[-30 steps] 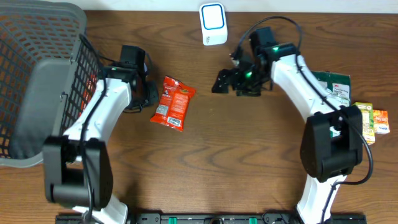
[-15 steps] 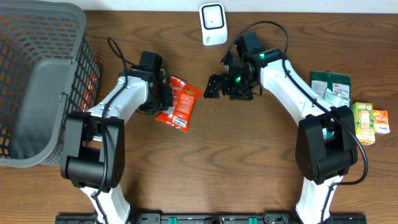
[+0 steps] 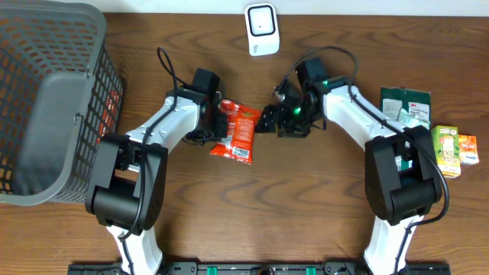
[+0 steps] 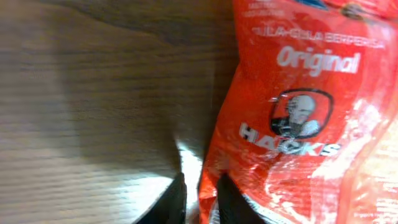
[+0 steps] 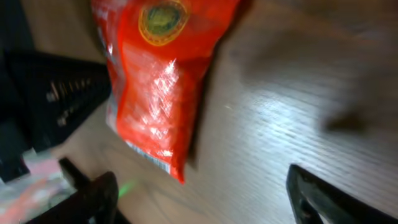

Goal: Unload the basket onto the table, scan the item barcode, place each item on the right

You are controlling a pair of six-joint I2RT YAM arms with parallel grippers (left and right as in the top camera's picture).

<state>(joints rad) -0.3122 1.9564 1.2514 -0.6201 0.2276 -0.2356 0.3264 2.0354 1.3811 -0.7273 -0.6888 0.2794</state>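
Note:
The item is a red snack packet (image 3: pixel 238 131) with a white barcode label at its near end, lying in the middle of the table. My left gripper (image 3: pixel 217 122) is at its left edge. In the left wrist view the packet (image 4: pixel 298 112) fills the right side, and the gripper (image 4: pixel 199 202) has its two black fingers close together with the packet's edge pinched between them. My right gripper (image 3: pixel 272 121) stands open just right of the packet. In its wrist view the packet's (image 5: pixel 155 81) lower corner reaches towards the wide gap of the gripper (image 5: pixel 199 199). The white scanner (image 3: pixel 261 29) stands at the back.
A large dark mesh basket (image 3: pixel 46 92) fills the far left. Green packets (image 3: pixel 406 105) and small juice cartons (image 3: pixel 456 148) lie at the right edge. Both arms meet over the table's middle.
My left gripper has dragged the red packet rightward toward the centre. My right gripper has come towards the near side of the table and nearer to the packet, and its jaws have narrowed a little.

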